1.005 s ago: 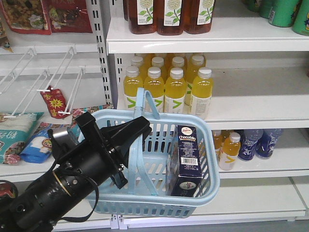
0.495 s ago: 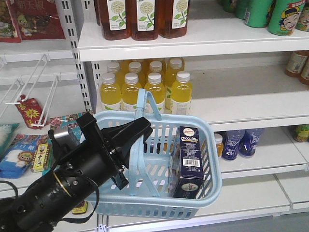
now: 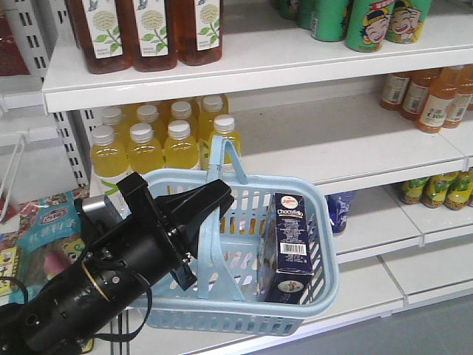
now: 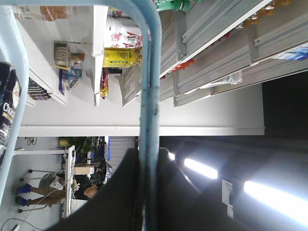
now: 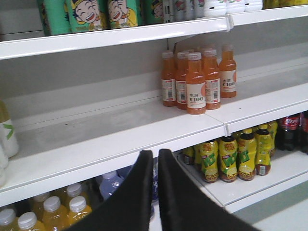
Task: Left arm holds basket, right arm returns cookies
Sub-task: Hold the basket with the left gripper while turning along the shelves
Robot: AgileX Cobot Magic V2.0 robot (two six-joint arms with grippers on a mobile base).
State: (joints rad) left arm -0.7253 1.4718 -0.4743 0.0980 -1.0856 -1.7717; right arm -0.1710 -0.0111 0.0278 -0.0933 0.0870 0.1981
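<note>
The light blue basket hangs in front of the shelves. My left gripper is shut on one of its hoop handles; in the left wrist view the handle runs between the black fingers of the gripper. The cookies, a dark navy Chocofallo box with a white barcode label, stand upright in the basket's right part; an edge of the box shows at the left of the left wrist view. My right gripper is shut on nothing and faces the shelves, out of the front view.
White shelves hold yellow drink bottles, brown tea bottles and green cans above, and orange bottles at right. Snack bags lie at left. Orange C100 bottles stand before the right gripper.
The whole view has shifted right along the shelving, so the shelf goods slid left in frame. The left arm, basket and cookie box keep the same place relative to each other.
</note>
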